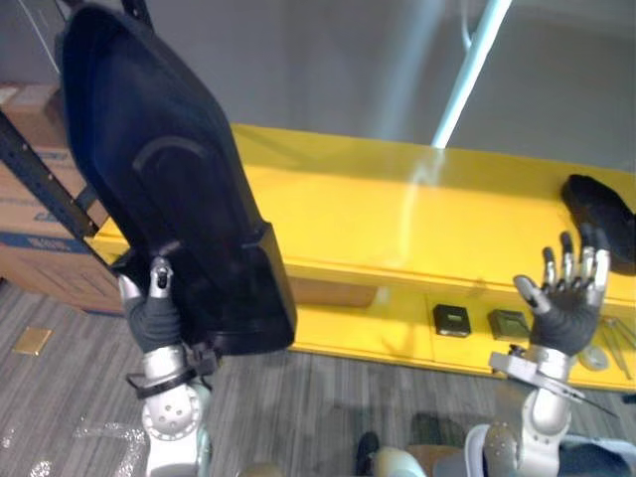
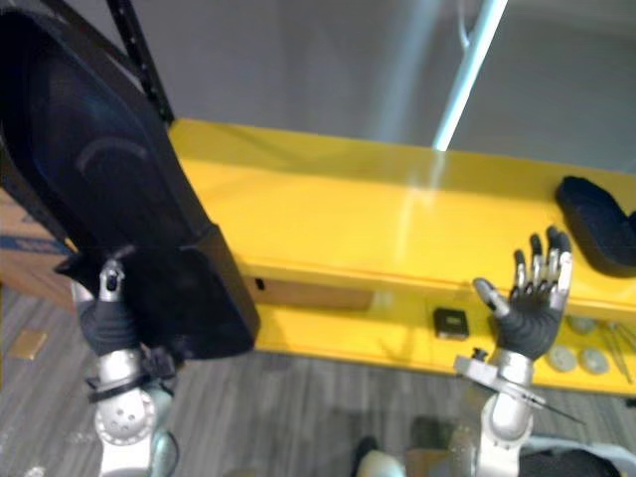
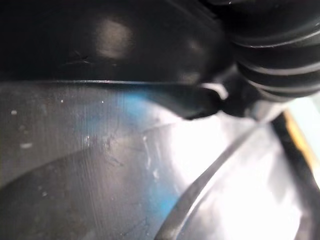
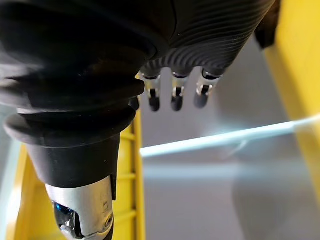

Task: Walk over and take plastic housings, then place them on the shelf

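A large black plastic housing [image 1: 169, 179] is held upright in my left hand [image 1: 154, 313], in front of the left end of the yellow shelf [image 1: 397, 209]. The thumb lies on the housing's near face and the fingers are behind it. Seen from the left wrist, its glossy inner surface [image 3: 100, 165] is very close. A second black housing [image 1: 601, 214] lies on the shelf at the far right. My right hand [image 1: 568, 308] is raised below that one, in front of the shelf's edge, open with straight fingers [image 4: 175, 95] and holding nothing.
Two small black square parts [image 1: 451, 320] sit on the shelf's lower level, with metal discs [image 2: 576, 358] further right. Cardboard boxes [image 1: 35, 229] stand at the left behind a black upright post [image 2: 139, 60]. A pale pole [image 1: 467, 70] rises behind the shelf.
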Tool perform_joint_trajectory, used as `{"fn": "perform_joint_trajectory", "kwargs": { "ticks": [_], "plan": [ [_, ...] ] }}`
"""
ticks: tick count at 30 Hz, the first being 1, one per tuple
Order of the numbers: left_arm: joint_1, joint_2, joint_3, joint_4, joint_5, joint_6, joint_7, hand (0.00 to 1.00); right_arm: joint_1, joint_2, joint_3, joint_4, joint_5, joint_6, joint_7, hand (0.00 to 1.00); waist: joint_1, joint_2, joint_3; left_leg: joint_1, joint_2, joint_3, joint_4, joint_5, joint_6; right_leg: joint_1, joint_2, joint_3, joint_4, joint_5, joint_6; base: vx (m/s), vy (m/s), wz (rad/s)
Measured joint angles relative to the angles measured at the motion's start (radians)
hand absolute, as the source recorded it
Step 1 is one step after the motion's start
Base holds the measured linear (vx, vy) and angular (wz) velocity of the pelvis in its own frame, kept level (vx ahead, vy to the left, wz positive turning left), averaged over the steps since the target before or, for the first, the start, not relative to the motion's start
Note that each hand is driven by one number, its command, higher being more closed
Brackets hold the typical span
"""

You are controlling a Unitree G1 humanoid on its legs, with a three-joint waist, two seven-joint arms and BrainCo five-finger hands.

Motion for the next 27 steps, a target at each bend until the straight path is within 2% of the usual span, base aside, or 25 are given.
{"fn": "perform_joint_trajectory", "kwargs": {
  "ticks": [2, 3, 4, 5, 6, 7, 8, 9, 10, 12, 13, 14, 18, 20, 21, 23, 27],
  "plan": [
    [0.0, 0.001, 0.017, 0.002, -0.001, -0.002, 0.008, 1.0, -0.01, -0.001, 0.0, 0.017, -0.021, 0.0, -0.023, 0.0, 0.003, 0.005, 0.001, -0.059, 0.032, -0.021, 0.232, 0.01, 0.018, 0.039, 0.026, 0.035, 0.0, -0.037, -0.012, 0.24, -0.157, -0.51],
    [0.004, 0.002, 0.031, 0.002, -0.002, -0.003, 0.016, 1.0, -0.011, -0.002, 0.0, 0.016, -0.021, -0.001, -0.022, 0.0, 0.005, 0.008, 0.002, -0.118, 0.05, -0.069, 0.409, 0.059, 0.079, 0.082, 0.04, 0.063, -0.016, -0.049, -0.029, 0.25, -0.083, -0.87],
    [0.01, 0.005, 0.049, 0.006, -0.005, -0.009, 0.024, 1.0, -0.012, -0.012, -0.003, 0.016, -0.022, -0.009, -0.024, 0.0, 0.013, 0.003, -0.002, -0.144, 0.049, -0.102, 0.483, 0.037, 0.08, 0.118, 0.04, 0.099, -0.043, -0.05, -0.031, 0.25, -0.043, -0.96],
    [0.011, 0.01, 0.048, 0.006, -0.009, -0.013, 0.026, 1.0, -0.014, -0.018, -0.004, 0.016, -0.024, -0.019, -0.024, 0.0, 0.016, 0.005, -0.009, -0.146, 0.042, -0.113, 0.453, 0.005, 0.077, 0.122, 0.038, 0.117, -0.047, -0.049, -0.029, 0.29, 0.042, -1.05],
    [0.009, 0.023, 0.046, 0.006, -0.015, -0.024, 0.028, 1.0, -0.026, -0.028, -0.022, 0.017, -0.033, -0.026, -0.025, 0.0, 0.017, 0.007, -0.011, -0.148, 0.017, -0.114, 0.35, -0.028, 0.095, 0.126, 0.032, 0.157, -0.047, -0.049, -0.029, 0.26, 0.095, -1.06],
    [0.003, 0.028, 0.045, 0.006, -0.016, -0.037, 0.023, 1.0, -0.037, -0.04, -0.027, 0.017, -0.04, -0.026, -0.04, 0.0, 0.017, 0.007, -0.011, -0.148, -0.007, -0.114, 0.218, -0.027, 0.109, 0.116, 0.021, 0.2, -0.043, -0.05, -0.023, 0.25, 0.121, -0.98],
    [-0.001, 0.027, 0.044, 0.006, -0.018, -0.041, 0.023, 1.0, -0.039, -0.044, -0.027, 0.016, -0.041, -0.025, -0.045, 0.0, 0.016, 0.008, -0.011, -0.148, -0.012, -0.115, 0.167, -0.017, 0.108, 0.112, 0.02, 0.212, -0.04, -0.053, -0.015, 0.17, 0.177, -1.01],
    [-0.016, 0.024, 0.035, 0.006, -0.019, -0.048, 0.03, 1.0, -0.039, -0.059, -0.029, 0.015, -0.044, -0.024, -0.066, 0.0, 0.014, 0.028, -0.022, -0.145, -0.021, -0.129, 0.046, 0.096, 0.056, 0.091, 0.025, 0.259, -0.018, -0.068, 0.012, 0.12, 0.165, -0.89],
    [-0.022, 0.028, 0.03, 0.008, -0.02, -0.052, 0.039, 1.0, -0.038, -0.059, -0.031, 0.017, -0.044, -0.02, -0.081, 0.0, 0.011, 0.022, -0.031, -0.123, -0.031, -0.131, 0.026, 0.091, 0.042, 0.076, 0.021, 0.289, -0.01, -0.072, 0.019, 0.16, 0.19, -0.82],
    [-0.064, 0.054, 0.014, 0.008, -0.03, -0.06, 0.047, 1.0, -0.034, -0.049, -0.042, 0.01, -0.038, -0.014, -0.101, 0.0, -0.022, -0.009, -0.036, -0.103, -0.063, -0.087, -0.026, 0.092, 0.042, 0.055, -0.012, 0.31, -0.02, -0.064, 0.035, 0.13, 0.161, -0.43],
    [-0.076, 0.064, 0.01, 0.008, -0.03, -0.06, 0.048, 1.0, -0.029, -0.042, -0.046, 0.009, -0.038, -0.013, -0.102, 0.0, -0.025, -0.017, -0.033, -0.093, -0.069, -0.075, -0.034, 0.092, 0.043, 0.052, -0.017, 0.317, -0.026, -0.055, 0.049, 0.09, 0.155, -0.81],
    [-0.083, 0.081, 0.011, 0.007, -0.029, -0.059, 0.056, 1.0, -0.007, -0.011, -0.039, 0.003, -0.039, -0.013, -0.1, 0.0, -0.028, -0.028, -0.033, -0.048, -0.075, -0.012, -0.061, 0.092, 0.045, 0.065, -0.026, 0.331, -0.052, -0.036, 0.073, 0.07, 0.103, -0.83],
    [-0.085, 0.082, 0.018, -0.002, -0.03, -0.048, 0.05, 1.0, 0.051, 0.042, -0.022, -0.012, -0.017, -0.015, -0.043, 0.0, -0.034, -0.026, -0.032, 0.024, -0.073, 0.056, -0.114, 0.089, 0.05, 0.09, -0.034, 0.275, -0.082, -0.007, 0.069, 0.04, 0.051, -0.54],
    [-0.094, 0.081, 0.019, -0.002, -0.034, -0.033, 0.044, 1.0, 0.058, 0.049, -0.021, -0.021, -0.018, -0.017, -0.037, 0.0, -0.04, -0.026, -0.032, 0.024, -0.07, 0.054, -0.113, 0.088, 0.052, 0.086, -0.035, 0.274, -0.071, -0.013, 0.063, -0.01, -0.003, 0.0],
    [-0.105, 0.082, 0.019, -0.002, -0.048, -0.023, 0.041, 1.0, 0.053, 0.049, -0.019, -0.021, -0.018, -0.017, -0.033, 0.0, -0.036, -0.031, -0.035, 0.005, -0.068, 0.05, -0.106, 0.086, 0.053, 0.063, -0.038, 0.267, -0.034, -0.045, 0.05, -0.08, -0.044, 0.19],
    [-0.115, 0.08, 0.019, -0.002, -0.07, -0.006, 0.044, 1.0, 0.036, 0.043, -0.021, -0.02, -0.018, -0.017, -0.033, 0.0, -0.034, -0.037, -0.038, -0.029, -0.061, 0.036, -0.072, 0.082, 0.047, 0.024, -0.037, 0.245, 0.018, -0.067, 0.057, -0.06, -0.09, 0.25],
    [-0.098, 0.056, 0.028, -0.002, -0.084, 0.018, 0.058, 1.0, -0.056, -0.008, -0.018, -0.017, -0.018, -0.013, -0.01, 0.0, -0.022, -0.024, -0.014, -0.112, -0.01, -0.003, -0.016, 0.087, 0.029, -0.038, 0.004, 0.216, 0.035, -0.071, 0.039, -0.08, -0.135, 0.14]
  ]
}}
